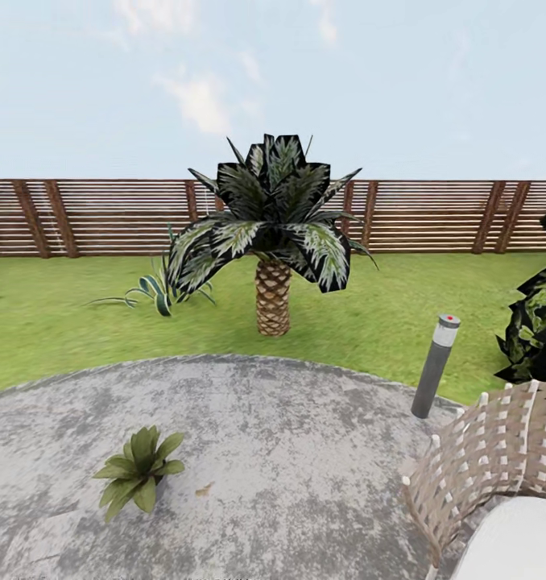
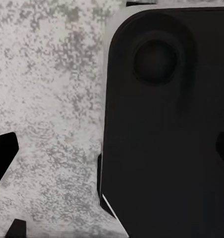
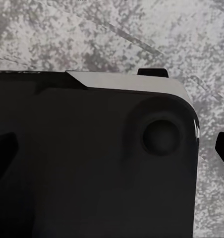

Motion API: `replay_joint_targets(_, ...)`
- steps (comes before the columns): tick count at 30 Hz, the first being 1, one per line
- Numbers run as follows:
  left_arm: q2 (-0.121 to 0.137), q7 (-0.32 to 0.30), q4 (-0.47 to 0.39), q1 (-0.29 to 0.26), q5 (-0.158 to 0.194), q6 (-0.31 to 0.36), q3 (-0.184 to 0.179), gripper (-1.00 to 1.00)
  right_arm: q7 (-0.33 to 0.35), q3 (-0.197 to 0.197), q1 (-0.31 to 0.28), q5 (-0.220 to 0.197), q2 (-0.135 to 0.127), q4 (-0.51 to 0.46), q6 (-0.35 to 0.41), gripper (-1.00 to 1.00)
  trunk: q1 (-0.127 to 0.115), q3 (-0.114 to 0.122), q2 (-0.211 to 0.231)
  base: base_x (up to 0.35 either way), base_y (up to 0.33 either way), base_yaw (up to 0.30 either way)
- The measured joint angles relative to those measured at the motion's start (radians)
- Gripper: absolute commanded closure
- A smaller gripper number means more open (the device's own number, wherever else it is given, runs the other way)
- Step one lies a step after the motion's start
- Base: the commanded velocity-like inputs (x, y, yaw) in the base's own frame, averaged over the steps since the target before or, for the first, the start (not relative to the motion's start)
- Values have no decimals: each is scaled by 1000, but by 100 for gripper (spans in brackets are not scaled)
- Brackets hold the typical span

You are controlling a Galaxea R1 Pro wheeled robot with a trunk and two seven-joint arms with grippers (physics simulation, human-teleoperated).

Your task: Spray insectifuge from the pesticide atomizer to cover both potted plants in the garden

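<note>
potted plant point(image 1: 138, 474) sits on the grey stone patio point(image 1: 305, 451), near-left in the head view; the palm point(image 1: 270, 234) stands on the lawn beyond. neither hand's state can be told.

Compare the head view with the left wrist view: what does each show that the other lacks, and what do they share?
Head view alone: one potted plant on the patio, a thick-trunked palm on the lawn, a grey lamp post, the slatted wooden fence, a dark bush, a woven chair and the sky.

Left wrist view alone: a large black body of the robot close up, with dark finger edges of the left hand at the frame's sides.

Shared: the grey mottled stone patio.
</note>
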Motion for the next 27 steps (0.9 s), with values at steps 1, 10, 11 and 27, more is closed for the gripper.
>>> replay_joint_targets(1,0,7,0,0,0,-9,2,-100,0,0,0,0,0,0,0,-100,0,-1,0,0,0,274)
replay_joint_targets(10,0,20,1,1,0,-75,7,-100,0,-1,0,-1,-15,0,1,-100,0,-6,0,0,0,274)
replay_joint_targets(11,0,20,1,1,0,-76,7,-100,0,-1,0,-1,-16,0,1,-100,0,-7,0,0,0,274)
replay_joint_targets(27,-3,20,1,1,0,-78,5,-100,0,-2,0,-1,-17,0,2,-100,0,-17,0,0,0,274)
